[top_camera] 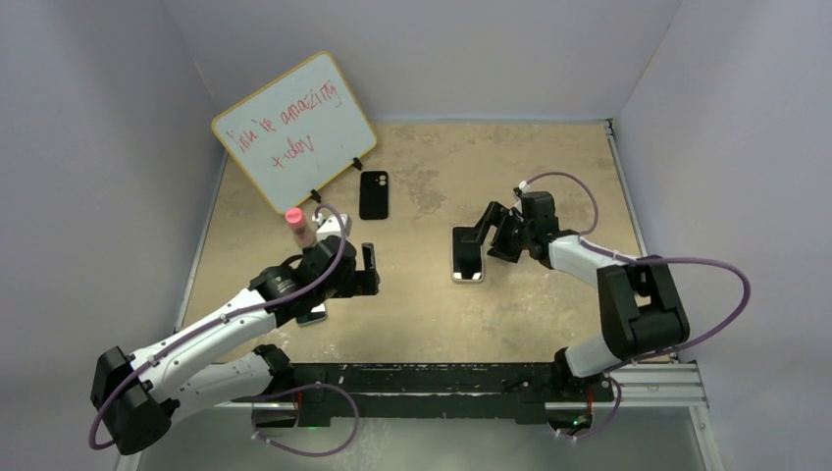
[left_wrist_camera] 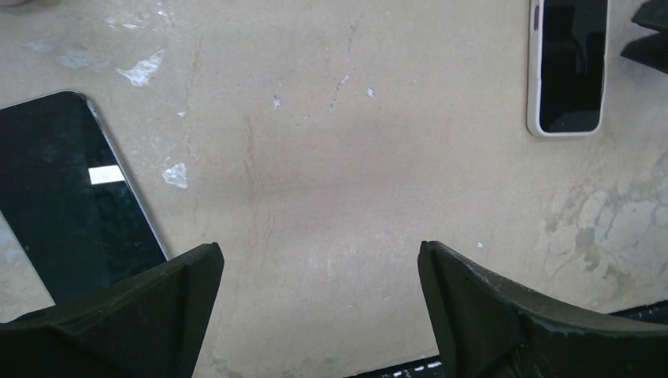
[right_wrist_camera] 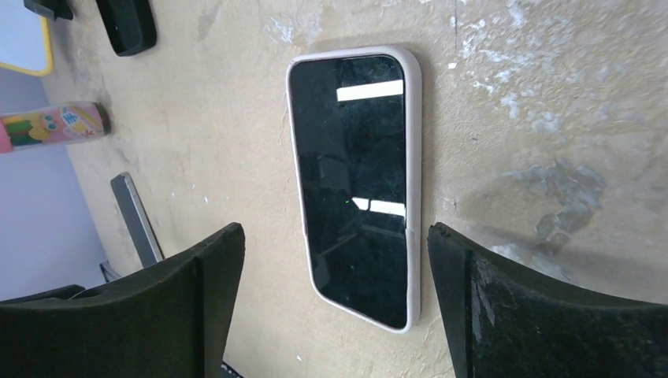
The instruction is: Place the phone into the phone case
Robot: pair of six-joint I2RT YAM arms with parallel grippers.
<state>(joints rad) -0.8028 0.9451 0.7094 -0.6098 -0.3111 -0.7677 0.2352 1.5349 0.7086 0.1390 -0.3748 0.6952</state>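
Slim, glossy black-screened phone with thin silvery rim (left_wrist_camera: 71, 197) lies flat beside the spread, empty left gripper (left_wrist_camera: 317, 250), right gripper (right_wrist_camera: 335, 230) likewise spread; judged stiff, slippery, breakable, best pinched across its long edges.

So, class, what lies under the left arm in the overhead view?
The phone: only one end peeks out; the left arm covers the rest.

White arms (top_camera: 211, 329), black joints (top_camera: 640, 306), purple cables (top_camera: 561, 175).
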